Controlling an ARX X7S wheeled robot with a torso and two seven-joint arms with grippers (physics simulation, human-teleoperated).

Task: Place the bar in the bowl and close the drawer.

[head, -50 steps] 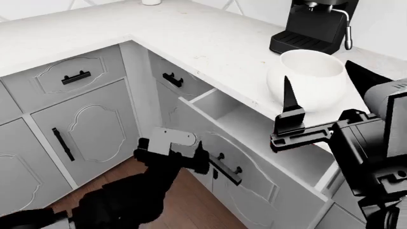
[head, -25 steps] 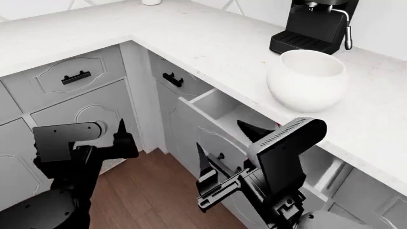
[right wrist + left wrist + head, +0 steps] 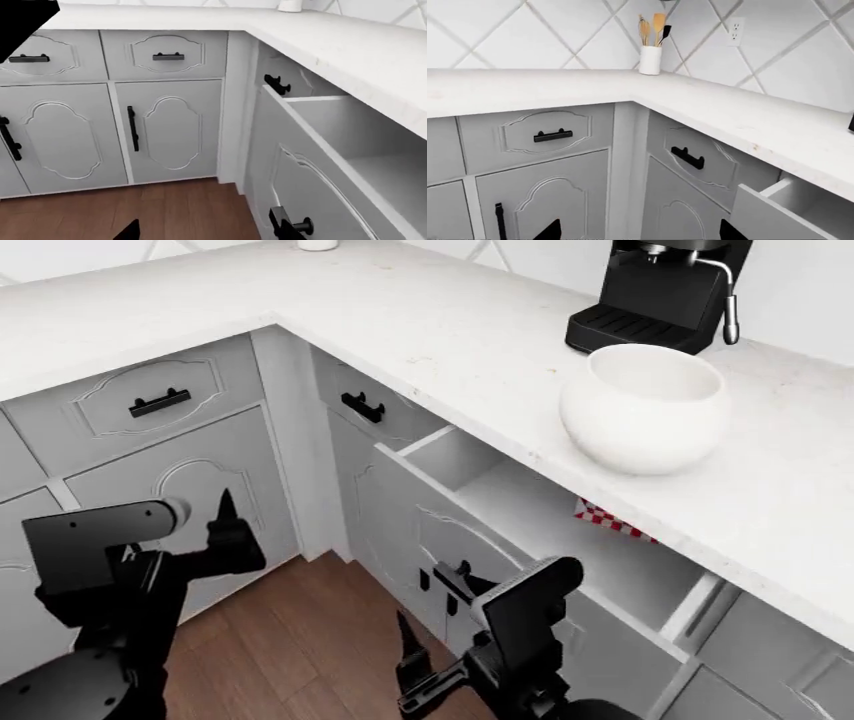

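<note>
The drawer stands pulled out under the counter, its black handle on the moulded front. At its back, a red-and-white checked edge of the bar shows, mostly hidden by the countertop. The white bowl sits on the counter above it. My right gripper hangs low in front of the drawer front, open and holding nothing; in the right wrist view the handle is beside one fingertip. My left gripper is open and empty by the corner cabinets, well left of the drawer.
A black coffee machine stands behind the bowl. A white utensil holder sits in the counter corner. Shut small drawers and tall cabinet doors line the corner. Wooden floor lies below.
My right arm has dropped from beside the bowl to low in front of the drawer. The left arm pulled back left, away from the drawer front. The bar's edge now shows.
</note>
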